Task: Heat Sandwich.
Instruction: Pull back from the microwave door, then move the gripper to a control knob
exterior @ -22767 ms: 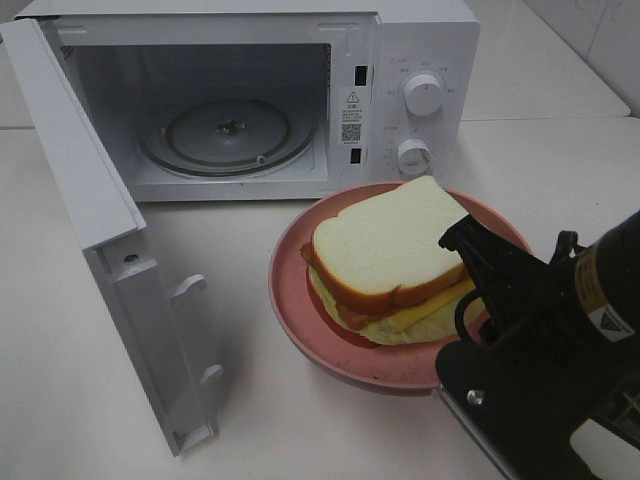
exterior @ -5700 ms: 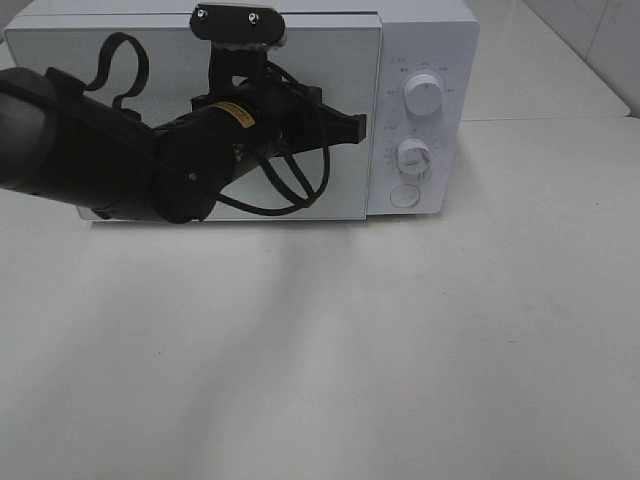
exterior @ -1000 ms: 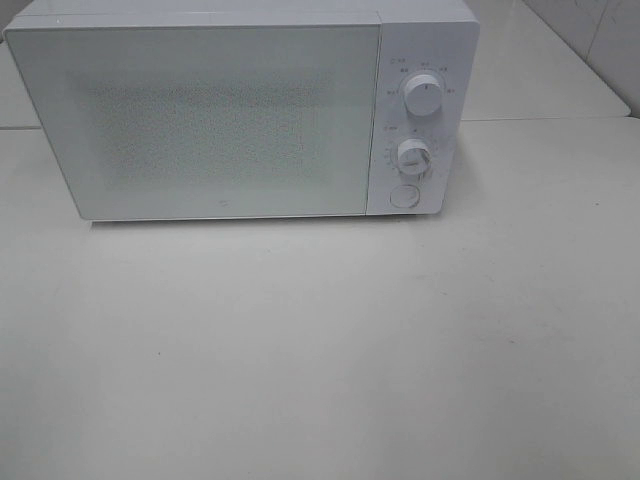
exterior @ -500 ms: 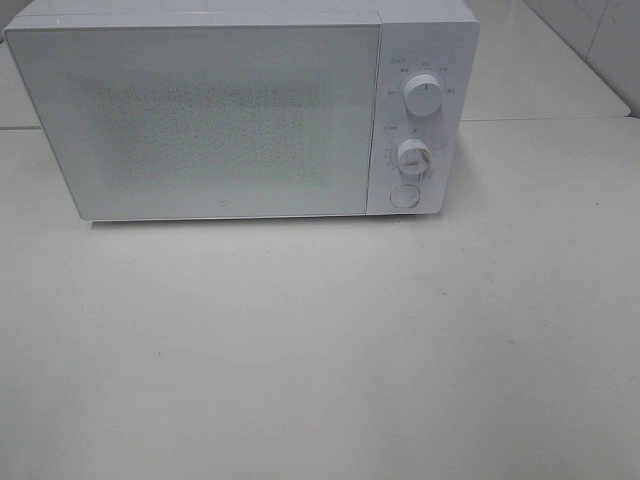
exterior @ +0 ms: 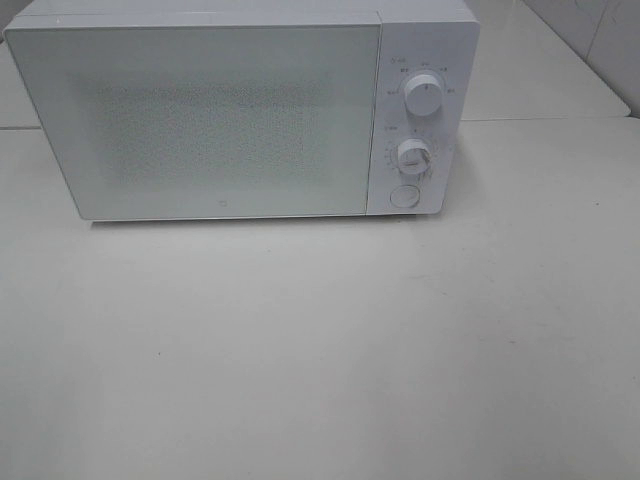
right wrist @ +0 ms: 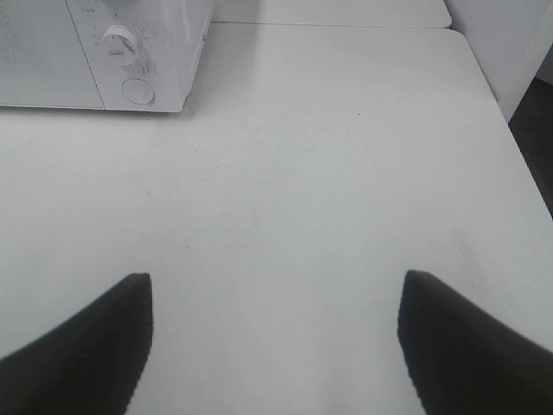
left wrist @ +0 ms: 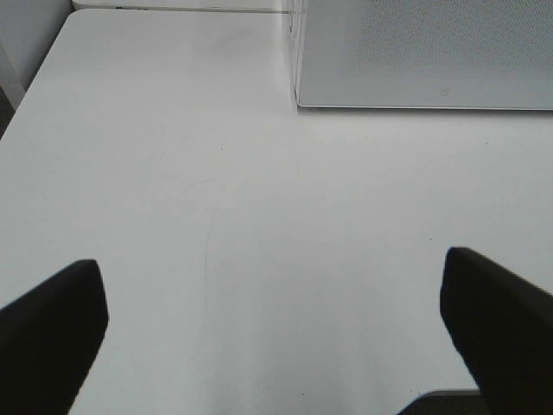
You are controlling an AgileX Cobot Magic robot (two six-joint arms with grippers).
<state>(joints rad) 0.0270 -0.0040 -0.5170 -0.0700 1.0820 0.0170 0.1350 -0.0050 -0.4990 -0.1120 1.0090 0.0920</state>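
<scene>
The white microwave (exterior: pixel 240 110) stands at the back of the table with its door (exterior: pixel 200 120) shut. The sandwich is hidden; I cannot see it in any view. Neither arm shows in the exterior high view. My left gripper (left wrist: pixel 276 333) is open and empty, over bare table in front of the microwave's door corner (left wrist: pixel 423 52). My right gripper (right wrist: pixel 276 337) is open and empty, over bare table in front of the microwave's control panel (right wrist: pixel 138 52).
The control panel has two knobs (exterior: pixel 424 93) (exterior: pixel 413 157) and a round button (exterior: pixel 404 196). The white table (exterior: pixel 320 350) stretches in front of the microwave. Its right edge (right wrist: pixel 505 112) and left edge (left wrist: pixel 34 86) show in the wrist views.
In the oldest frame the microwave stood open with the sandwich on a pink plate in front. Later the left arm was at the shut door. Over the last second nothing has moved.
</scene>
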